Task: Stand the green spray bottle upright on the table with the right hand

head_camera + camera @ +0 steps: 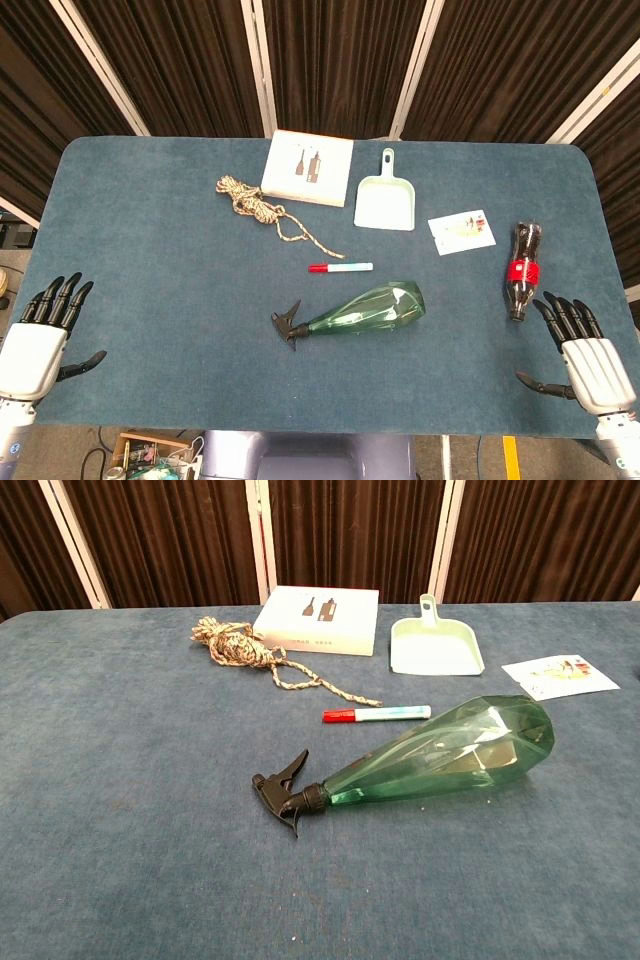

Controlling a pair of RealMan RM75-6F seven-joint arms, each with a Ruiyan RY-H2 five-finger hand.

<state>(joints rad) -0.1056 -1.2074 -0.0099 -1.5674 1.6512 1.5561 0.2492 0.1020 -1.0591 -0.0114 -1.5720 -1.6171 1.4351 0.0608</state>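
The green spray bottle [365,310] [440,752] lies on its side near the middle of the blue table [150,300], its black trigger head [287,325] [284,792] pointing left and its wide base to the right. My right hand [582,355] hovers over the table's front right corner, fingers spread and empty, well to the right of the bottle. At the front left corner my left hand [42,340] is also open and holds nothing. Neither hand appears in the chest view.
A cola bottle [523,268] lies just ahead of my right hand. Behind the spray bottle lie a red-capped marker [340,267] [375,715], a coiled rope [262,210], a white box [307,168], a pale green dustpan [386,200] and a card [462,231].
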